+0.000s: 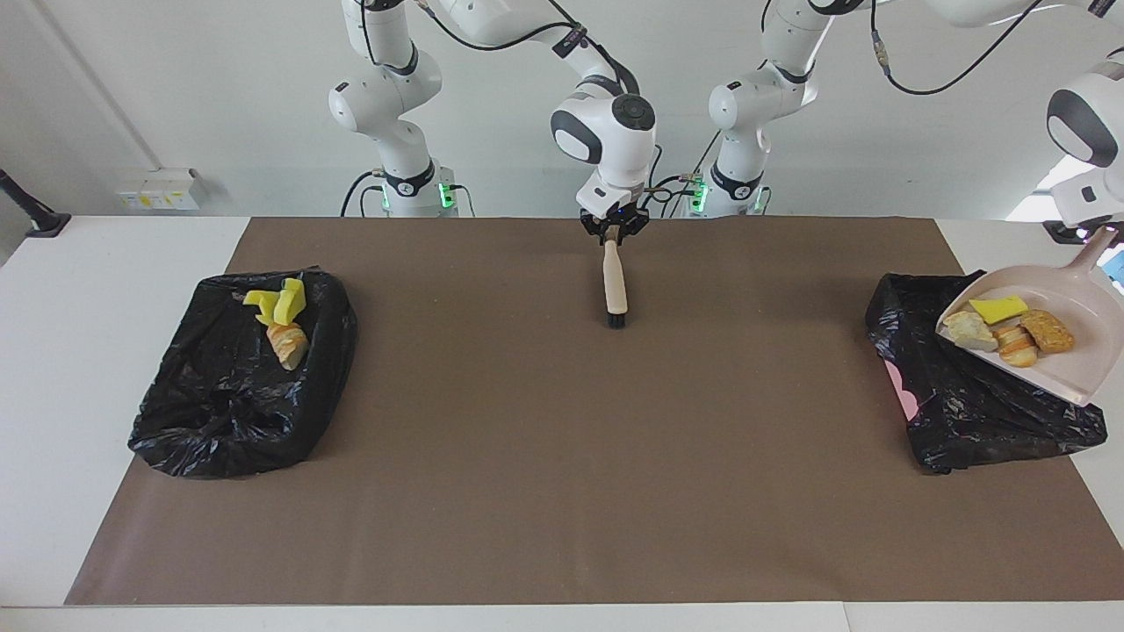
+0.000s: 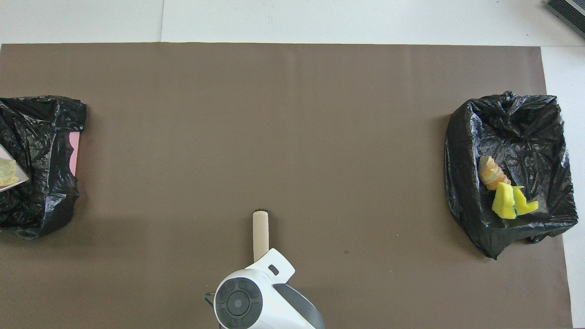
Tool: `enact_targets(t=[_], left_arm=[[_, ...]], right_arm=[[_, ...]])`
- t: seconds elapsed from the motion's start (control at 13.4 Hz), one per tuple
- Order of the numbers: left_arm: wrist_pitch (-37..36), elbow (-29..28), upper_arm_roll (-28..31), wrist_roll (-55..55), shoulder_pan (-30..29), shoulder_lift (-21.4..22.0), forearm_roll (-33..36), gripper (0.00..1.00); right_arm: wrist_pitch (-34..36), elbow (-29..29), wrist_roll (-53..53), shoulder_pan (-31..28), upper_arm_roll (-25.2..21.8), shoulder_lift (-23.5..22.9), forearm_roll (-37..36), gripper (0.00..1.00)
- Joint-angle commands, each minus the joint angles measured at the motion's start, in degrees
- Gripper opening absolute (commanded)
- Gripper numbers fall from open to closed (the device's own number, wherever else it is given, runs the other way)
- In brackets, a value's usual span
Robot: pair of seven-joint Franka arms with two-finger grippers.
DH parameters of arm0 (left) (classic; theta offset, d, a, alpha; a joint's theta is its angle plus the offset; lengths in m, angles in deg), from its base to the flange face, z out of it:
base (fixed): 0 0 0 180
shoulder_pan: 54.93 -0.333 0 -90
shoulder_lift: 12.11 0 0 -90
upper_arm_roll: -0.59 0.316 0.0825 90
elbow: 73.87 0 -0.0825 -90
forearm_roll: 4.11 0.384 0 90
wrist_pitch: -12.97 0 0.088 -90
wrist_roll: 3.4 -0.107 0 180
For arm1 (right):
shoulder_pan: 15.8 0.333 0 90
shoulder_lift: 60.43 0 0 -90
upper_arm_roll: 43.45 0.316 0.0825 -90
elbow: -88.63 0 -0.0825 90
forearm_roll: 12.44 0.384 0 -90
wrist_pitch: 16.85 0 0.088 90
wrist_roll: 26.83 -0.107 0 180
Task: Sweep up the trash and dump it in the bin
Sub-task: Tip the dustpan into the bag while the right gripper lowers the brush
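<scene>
My left gripper [image 1: 1103,235] is shut on the handle of the beige dustpan [image 1: 1067,364] and holds it tilted over the black-bagged bin [image 1: 975,412] at the left arm's end. The trash on the pan is a yellow sponge piece [image 1: 997,308] and several bread chunks [image 1: 1010,341]. A corner of the pan shows in the overhead view [image 2: 10,176]. My right gripper [image 1: 614,230] is opening around a wooden-handled brush [image 1: 615,285], which hangs down to the brown mat [image 1: 562,456]; the brush also shows in the overhead view [image 2: 260,232].
A second black-bagged bin [image 1: 219,404] stands at the right arm's end. It holds yellow sponge pieces [image 1: 281,303] and a bread chunk [image 1: 288,344], also seen in the overhead view [image 2: 509,203]. No loose trash shows on the mat.
</scene>
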Motion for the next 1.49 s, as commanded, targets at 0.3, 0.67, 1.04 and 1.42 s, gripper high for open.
enact_targets(t=[0.3, 0.67, 1.04, 1.42], left_arm=[[-2.99, 0.36, 0.35, -12.26, 4.05, 2.64, 10.76, 0.0], [-3.17, 4.04, 0.17, -14.57, 4.58, 1.85, 12.45, 0.0], [-3.08, 5.28, 0.08, -8.71, 4.58, 2.2, -8.71, 0.0], [-4.3, 4.93, 0.0, 13.33, 4.66, 3.52, -31.23, 0.0]], right_arm=[[15.45, -11.1, 4.34, -5.45, 0.0, 1.2, -3.12, 1.0], [24.7, -16.2, 16.12, -12.84, -0.18, 4.89, -2.33, 1.0], [31.2, -22.7, 24.12, -18.37, -0.44, 5.16, -3.3, 1.0], [37.71, -29.12, 37.82, -26.81, -0.62, 5.16, -3.39, 1.0]])
